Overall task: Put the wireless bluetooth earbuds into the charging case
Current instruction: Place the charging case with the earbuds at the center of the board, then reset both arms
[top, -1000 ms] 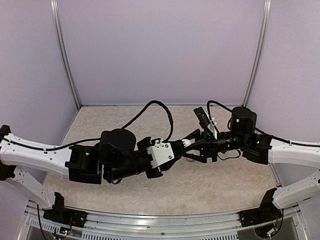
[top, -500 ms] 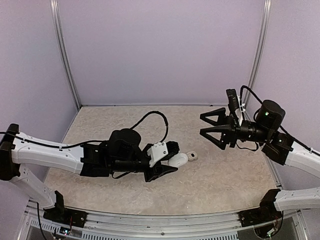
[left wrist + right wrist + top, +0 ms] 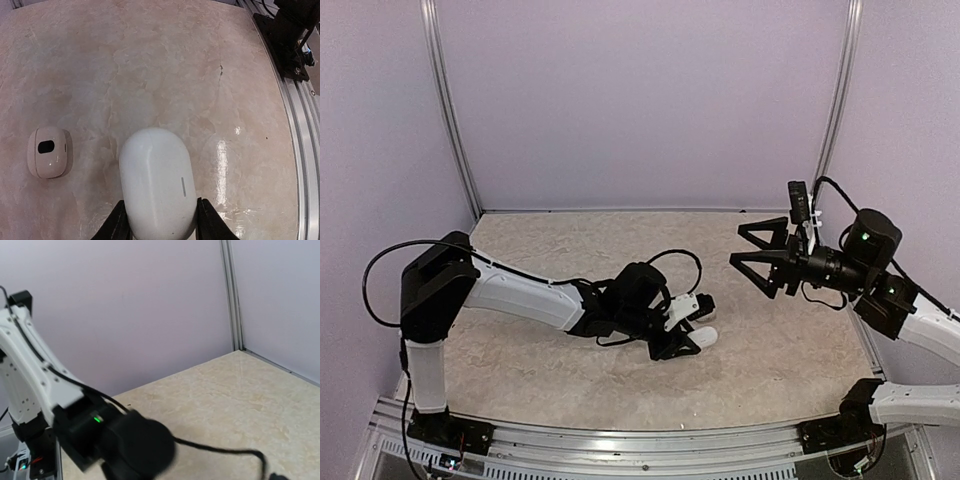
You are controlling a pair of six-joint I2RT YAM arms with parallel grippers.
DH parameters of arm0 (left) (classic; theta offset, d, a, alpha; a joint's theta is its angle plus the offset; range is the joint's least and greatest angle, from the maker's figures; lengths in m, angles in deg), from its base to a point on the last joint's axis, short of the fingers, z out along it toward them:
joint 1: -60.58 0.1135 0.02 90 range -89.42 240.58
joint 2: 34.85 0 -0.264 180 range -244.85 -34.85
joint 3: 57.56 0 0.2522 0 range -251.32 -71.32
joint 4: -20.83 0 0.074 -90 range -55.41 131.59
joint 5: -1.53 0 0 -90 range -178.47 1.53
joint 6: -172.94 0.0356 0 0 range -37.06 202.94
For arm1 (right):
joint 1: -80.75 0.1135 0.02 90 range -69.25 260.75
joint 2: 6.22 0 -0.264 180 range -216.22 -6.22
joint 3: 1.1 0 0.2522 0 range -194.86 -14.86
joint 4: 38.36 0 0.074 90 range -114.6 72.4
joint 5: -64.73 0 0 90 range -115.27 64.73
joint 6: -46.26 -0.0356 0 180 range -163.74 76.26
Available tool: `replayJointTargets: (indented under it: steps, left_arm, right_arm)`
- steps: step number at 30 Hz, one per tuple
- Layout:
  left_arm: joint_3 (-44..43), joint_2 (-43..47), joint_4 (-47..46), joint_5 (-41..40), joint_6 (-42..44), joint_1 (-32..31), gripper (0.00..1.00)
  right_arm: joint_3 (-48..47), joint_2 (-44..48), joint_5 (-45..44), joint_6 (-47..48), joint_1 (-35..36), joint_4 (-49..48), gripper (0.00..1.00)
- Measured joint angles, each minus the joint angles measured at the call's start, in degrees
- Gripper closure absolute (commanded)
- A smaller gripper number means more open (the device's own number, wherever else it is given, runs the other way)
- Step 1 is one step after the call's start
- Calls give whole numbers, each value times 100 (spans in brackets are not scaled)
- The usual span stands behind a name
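The charging case (image 3: 48, 159), a small roundish white shell with a dark spot, lies shut on the table to the left of my left gripper. My left gripper (image 3: 160, 222) is shut on a plain white oval object (image 3: 157, 187) with a thin slit on its face, held low at the table (image 3: 703, 338). My right gripper (image 3: 738, 248) is open and empty, raised above the right side of the table, far from both. The earbuds are not in view.
The marbled table (image 3: 165, 60) has a metal rail (image 3: 300, 165) along its near edge. Lilac walls close off the back and both sides. The right wrist view shows the left arm (image 3: 30, 375), its cable, the table and the walls.
Both grippers met at mid-table a second ago. The right arm has drawn back to the right and risen. The left arm has reached forward and down with the white oval object.
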State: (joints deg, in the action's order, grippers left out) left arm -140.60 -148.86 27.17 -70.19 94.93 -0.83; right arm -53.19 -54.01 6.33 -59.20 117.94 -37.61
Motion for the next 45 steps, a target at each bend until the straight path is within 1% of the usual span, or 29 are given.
replayJointTargets:
  steps: [4, 8, 13, 15, 18, 21, 23, 25, 26, 27, 29, 30, 31, 36, 41, 45]
  left_arm:
    - [-695, -647, 201, 214, 9, 35, 77]
    - [-1117, -1141, 393, 345, 9, 90, 77]
    - [-1609, -1596, 723, 398, 28, 175, 76]
    - [-1794, -1690, 811, 389, 33, 199, 74]
    - [-1934, -1768, 898, 393, 52, 229, 63]
    - [-1965, -1768, 975, 398, 90, 264, 58]
    - [-2020, -1768, 1091, 389, 125, 295, 52]
    - [-2050, -1768, 1196, 365, 177, 334, 43]
    - [-2061, -1762, 1231, 369, 225, 354, 36]
    - [-2065, -1742, 1274, 367, 245, 367, 26]
    - [-2013, -1650, 1375, 332, 310, 382, 13]
    - [-1971, -1572, 1467, 313, 323, 387, 4]
    - [-1921, -1475, 1534, 286, 334, 389, 1]
    - [-1615, -769, 1711, 166, 337, 396, 1]
    - [-1095, 378, 1718, -48, 223, 498, 1]
    - [-815, 1281, 1622, -170, -175, 1032, 1]
  right_arm:
    - [31, 55, -26, 4, -15, 35, 5]
    - [66, 81, -35, 22, -24, 70, 5]
    - [81, 81, -33, 44, -24, 83, 4]
    - [83, 81, -31, 46, -26, 83, 3]
    - [85, 81, -31, 57, -26, 85, 3]
    - [90, 79, -24, 59, -26, 83, 2]
    - [92, 66, -11, 63, -26, 85, 1]
    - [92, 31, -4, 59, -26, 85, 1]
    - [92, 2, 2, 59, -26, 90, 1]
    - [92, -35, 7, 59, -26, 92, 0]
    - [92, -118, 9, 55, -26, 118, 0]
    - [90, -170, 11, 48, -28, 125, 1]
    - [90, -219, 13, 44, -28, 133, 0]
    - [59, -466, -2, 24, -94, 284, 0]
    - [-129, -702, -15, 15, -219, 428, 1]
    - [-269, -874, -15, 24, -310, 494, 1]
